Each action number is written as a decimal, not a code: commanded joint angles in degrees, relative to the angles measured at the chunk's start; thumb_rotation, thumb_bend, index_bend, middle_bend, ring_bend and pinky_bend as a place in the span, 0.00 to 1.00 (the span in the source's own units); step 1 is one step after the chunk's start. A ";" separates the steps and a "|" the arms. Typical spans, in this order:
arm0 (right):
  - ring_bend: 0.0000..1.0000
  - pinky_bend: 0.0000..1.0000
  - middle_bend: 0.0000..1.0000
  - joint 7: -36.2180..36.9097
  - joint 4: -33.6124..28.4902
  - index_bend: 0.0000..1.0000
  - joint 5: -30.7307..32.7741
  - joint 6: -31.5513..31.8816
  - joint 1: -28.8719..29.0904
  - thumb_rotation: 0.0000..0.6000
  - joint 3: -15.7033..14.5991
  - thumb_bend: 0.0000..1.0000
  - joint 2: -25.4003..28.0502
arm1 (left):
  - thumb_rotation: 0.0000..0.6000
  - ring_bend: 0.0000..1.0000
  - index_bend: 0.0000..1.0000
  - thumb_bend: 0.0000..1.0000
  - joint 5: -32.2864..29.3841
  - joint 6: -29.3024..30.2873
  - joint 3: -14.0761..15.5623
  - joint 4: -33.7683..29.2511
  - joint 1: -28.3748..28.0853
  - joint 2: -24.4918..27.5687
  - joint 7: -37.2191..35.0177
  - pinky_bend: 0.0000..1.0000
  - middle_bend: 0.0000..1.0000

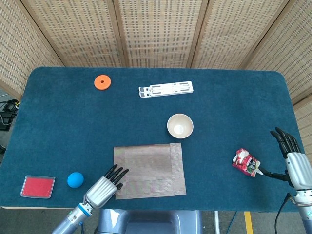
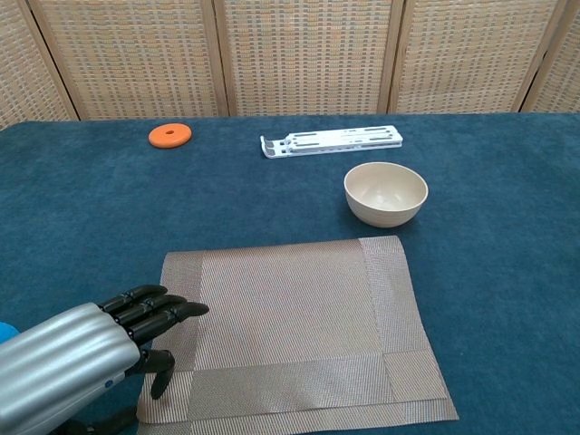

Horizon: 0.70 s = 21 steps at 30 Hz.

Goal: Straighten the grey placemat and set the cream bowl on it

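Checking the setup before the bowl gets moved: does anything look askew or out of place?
The grey placemat lies slightly skewed, its near edge slanting against the table edge, with a second layer peeking out below. The left hand rests on its left border. The cream bowl stands upright off the mat.

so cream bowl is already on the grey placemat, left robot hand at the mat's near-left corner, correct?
Not quite. The cream bowl sits on the blue cloth just beyond the grey placemat, not on it; the head view shows the gap. The left robot hand is at the mat's near-left corner.
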 commanded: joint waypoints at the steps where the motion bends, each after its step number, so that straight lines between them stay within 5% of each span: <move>1: 0.00 0.00 0.00 0.10 -0.03 0.01 -0.11 0.08 -0.03 1.00 -0.03 0.15 0.05 | 1.00 0.00 0.49 0.41 0.10 0.22 -0.12 0.59 -0.07 -0.24 0.24 0.00 0.00; 21: 0.00 0.00 0.00 0.68 -0.12 0.01 -0.34 0.23 -0.09 1.00 -0.09 0.15 0.25 | 1.00 0.00 0.61 0.52 -0.17 1.08 -0.75 1.10 -0.84 -0.69 -1.59 0.00 0.00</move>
